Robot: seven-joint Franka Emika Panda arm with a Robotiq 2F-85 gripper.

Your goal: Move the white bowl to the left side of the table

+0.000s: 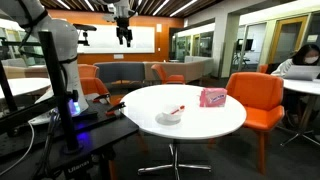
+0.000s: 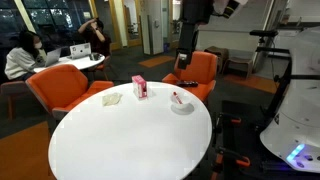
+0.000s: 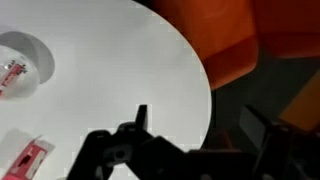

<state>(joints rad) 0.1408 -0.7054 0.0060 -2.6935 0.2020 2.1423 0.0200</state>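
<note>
Small shallow white bowl [image 1: 170, 117] on round white counter [image 1: 205, 126]
It sits near the pink-red rectangular packet [image 1: 212, 97], not touching it; the black pincer [image 1: 124, 37] hangs well above, spread and empty.

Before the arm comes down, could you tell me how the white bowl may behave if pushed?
The white bowl looks small and shallow, so probably light and rigid. Sitting flat on the smooth table, it would likely slide rather than tip. The small red item inside may shift.
</note>
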